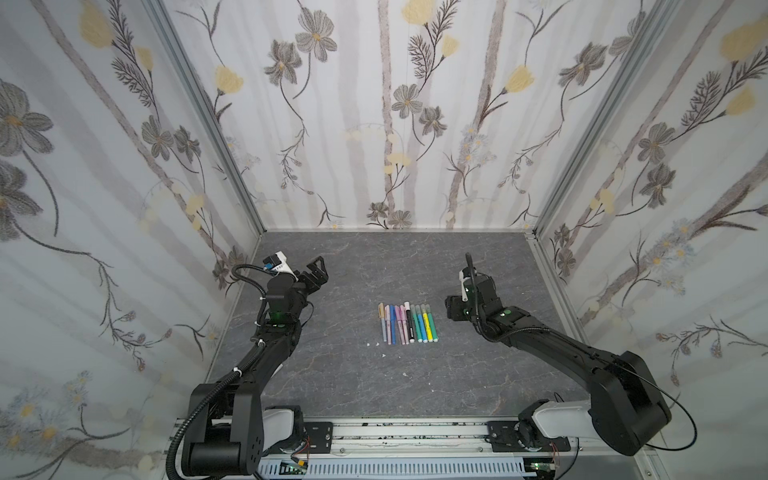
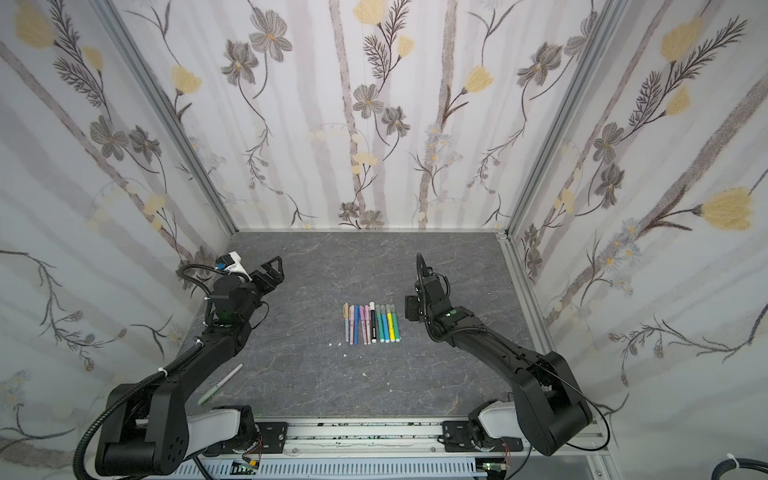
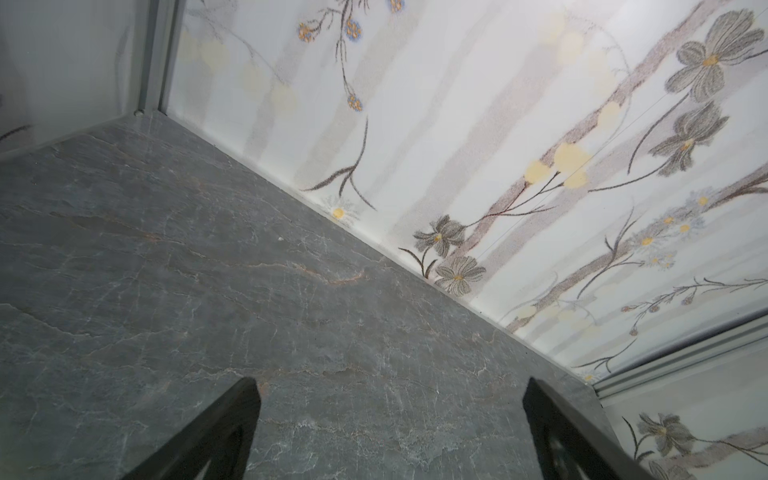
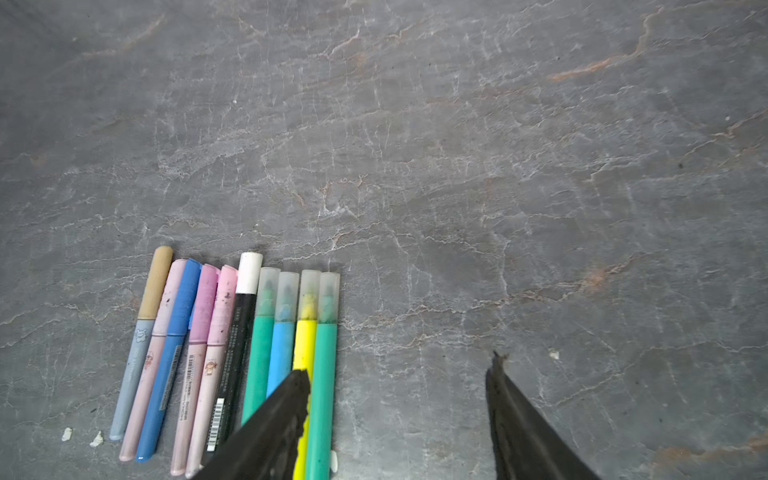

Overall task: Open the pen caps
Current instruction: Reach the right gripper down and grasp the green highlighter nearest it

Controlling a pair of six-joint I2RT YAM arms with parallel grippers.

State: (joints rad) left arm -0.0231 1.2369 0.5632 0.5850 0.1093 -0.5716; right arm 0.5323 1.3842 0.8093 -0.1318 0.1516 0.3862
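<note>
Right wrist view: the pens (image 4: 232,353) look light, stiff and slick; pinch barrel and pen caps (image 4: 286,297) at their twelve-o'clock ends. At three o'clock the right gripper (image 4: 397,365) gapes empty; the left gripper (image 3: 390,380) stands wide.

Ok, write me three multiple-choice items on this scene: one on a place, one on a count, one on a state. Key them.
1. Where does the row of pens lie on the table?
A. at its far edge
B. near its middle
C. at its near edge

2. How many markers in the row have translucent caps?
A. two
B. four
C. seven

3. How is the white cap of the black pen?
A. seated on the pen
B. lying loose beside it
C. standing upright alone

Key:
1 B: both top views show the row mid-table.
2 B: the right wrist view shows a green, a blue, a yellow and another green marker, each with such a cap.
3 A: the cap sits on the pen's end.
</note>
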